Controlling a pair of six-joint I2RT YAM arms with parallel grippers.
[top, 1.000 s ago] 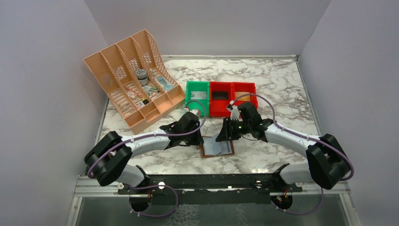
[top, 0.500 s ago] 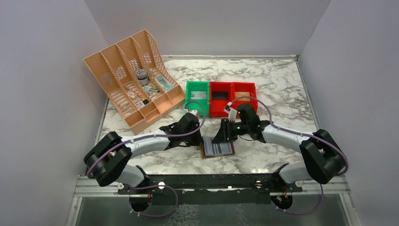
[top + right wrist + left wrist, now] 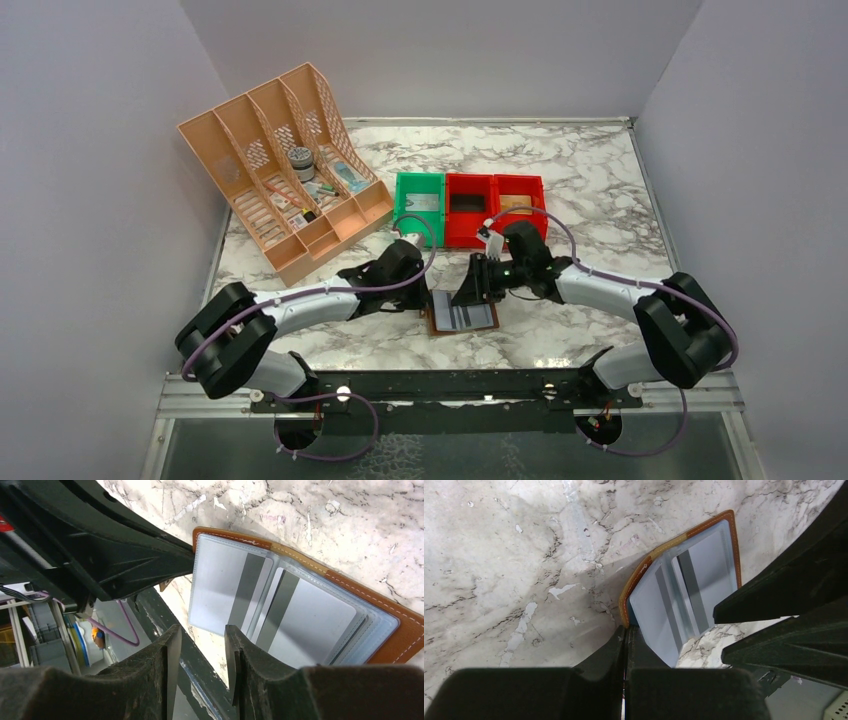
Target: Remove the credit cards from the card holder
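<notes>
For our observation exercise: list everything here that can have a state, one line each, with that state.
Card holder, open on the table.
Credit cards, tucked inside its sleeves.
Left gripper, shut, tips at the holder's corner.
Right gripper, open, at the cards' edge, holding nothing.

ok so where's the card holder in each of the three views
top external: the card holder lies open just below the centre of the picture.
left wrist: the card holder is right of centre, its brown edge towards the left.
right wrist: the card holder runs from the centre to the right edge.
shared landmark: the cards with dark stripes in its sleeves.
</notes>
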